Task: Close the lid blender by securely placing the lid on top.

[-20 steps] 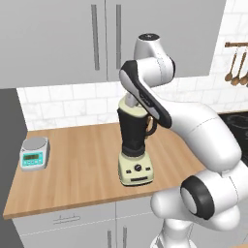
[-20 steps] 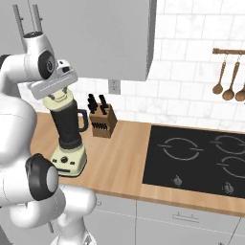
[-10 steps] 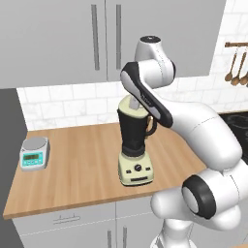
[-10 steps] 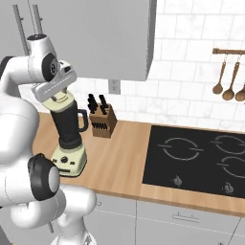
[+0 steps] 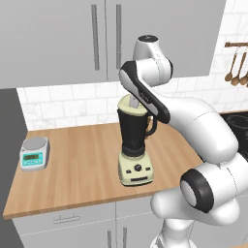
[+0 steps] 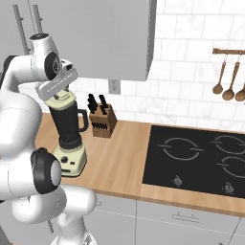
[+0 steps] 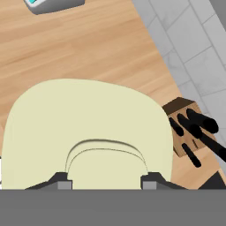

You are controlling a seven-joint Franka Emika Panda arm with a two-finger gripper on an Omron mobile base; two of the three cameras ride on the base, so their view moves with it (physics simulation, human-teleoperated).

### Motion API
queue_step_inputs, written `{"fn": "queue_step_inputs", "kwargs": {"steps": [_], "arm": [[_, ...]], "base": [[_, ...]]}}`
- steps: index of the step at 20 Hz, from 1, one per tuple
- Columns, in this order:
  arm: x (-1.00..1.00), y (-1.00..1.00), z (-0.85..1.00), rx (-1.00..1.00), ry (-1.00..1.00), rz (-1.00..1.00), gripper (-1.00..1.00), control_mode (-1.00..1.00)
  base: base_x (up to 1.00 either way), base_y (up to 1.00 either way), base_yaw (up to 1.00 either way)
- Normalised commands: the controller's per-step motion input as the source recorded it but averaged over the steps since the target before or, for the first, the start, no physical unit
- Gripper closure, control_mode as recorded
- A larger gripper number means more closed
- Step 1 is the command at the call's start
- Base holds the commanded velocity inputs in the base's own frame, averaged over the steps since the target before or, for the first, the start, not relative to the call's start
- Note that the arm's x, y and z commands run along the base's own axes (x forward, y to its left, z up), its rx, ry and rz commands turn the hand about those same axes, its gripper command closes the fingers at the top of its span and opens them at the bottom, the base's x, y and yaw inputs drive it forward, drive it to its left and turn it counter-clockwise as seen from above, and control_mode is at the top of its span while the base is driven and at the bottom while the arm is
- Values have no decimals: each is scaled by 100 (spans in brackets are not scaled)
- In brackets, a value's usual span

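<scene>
The blender (image 5: 135, 145) stands on the wooden counter (image 5: 82, 169), a black jar with a side handle on a cream base (image 6: 71, 160). The cream lid (image 5: 129, 103) sits level at the jar's mouth (image 6: 63, 102). My gripper (image 6: 58, 94) comes down on it from above, partly hidden by my forearm in the left base view. In the hand view the lid (image 7: 88, 119) spreads wide, and my gripper (image 7: 106, 182) is shut on it, with its fingertips (image 7: 59, 181) on either side of the raised centre knob (image 7: 106, 152).
A grey digital scale (image 5: 34, 154) lies at the counter's left end. A knife block (image 6: 100, 122) stands against the wall just right of the blender. Farther right are a black hob (image 6: 201, 158) and hanging spoons (image 6: 228, 79). Wall cabinets (image 5: 97, 38) hang close overhead.
My hand has sunk slightly with the lid, down to the jar's mouth. The blender and the other things have not moved.
</scene>
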Motion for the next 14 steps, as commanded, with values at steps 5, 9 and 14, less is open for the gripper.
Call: {"fn": "queue_step_inputs", "kwargs": {"steps": [5,9,14], "arm": [[16,0,0,0,0,0,100,-100],[27,0,0,0,0,0,100,-100],[29,0,-4,0,0,0,100,-100]], "base": [[0,0,0],[0,0,0],[0,0,0]]}}
